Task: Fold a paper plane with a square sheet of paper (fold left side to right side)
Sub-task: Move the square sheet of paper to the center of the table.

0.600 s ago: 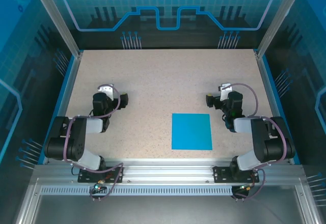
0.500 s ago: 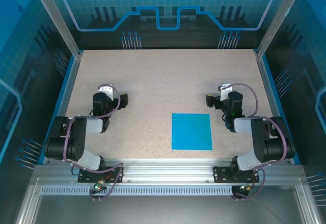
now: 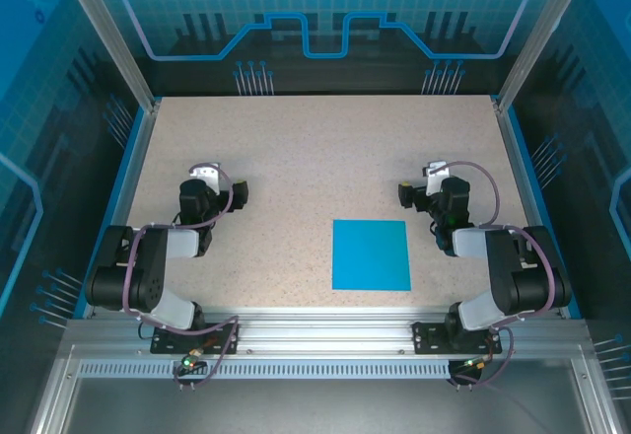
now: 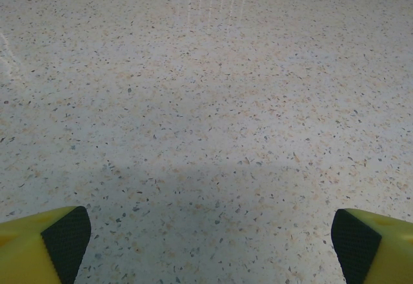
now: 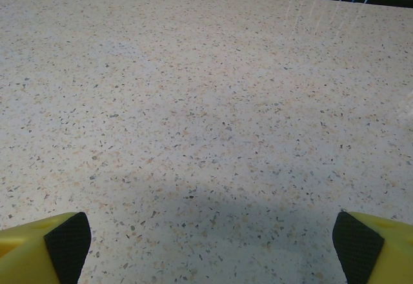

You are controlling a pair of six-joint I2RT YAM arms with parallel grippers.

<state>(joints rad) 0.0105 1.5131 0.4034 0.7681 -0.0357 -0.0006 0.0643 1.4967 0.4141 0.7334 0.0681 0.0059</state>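
Blue-lit panels wall in a speckled beige bench, with both arms folded back near its front edge. On the left arm, the left gripper has its jaws spread wide: its yellow fingers sit at the two lower corners of the wrist view, with bare speckled surface between them. The right gripper is spread just as wide and likewise holds nothing. From above, each gripper points inward toward the middle of the bench, and neither touches anything. Inward from the right gripper, toward the near edge and a little to the left of it, lies the square sheet of paper. It is bright blue, flat, and squared up with the bench edges, close to the front rail and well apart from the left gripper. No crease, lifted corner or doubled layer shows on it, so by the look of things the folding has not begun. The left-to-right fold and every later fold of the plane are yet to be made, and the first job appears to be getting hold of the sheet's left edge.
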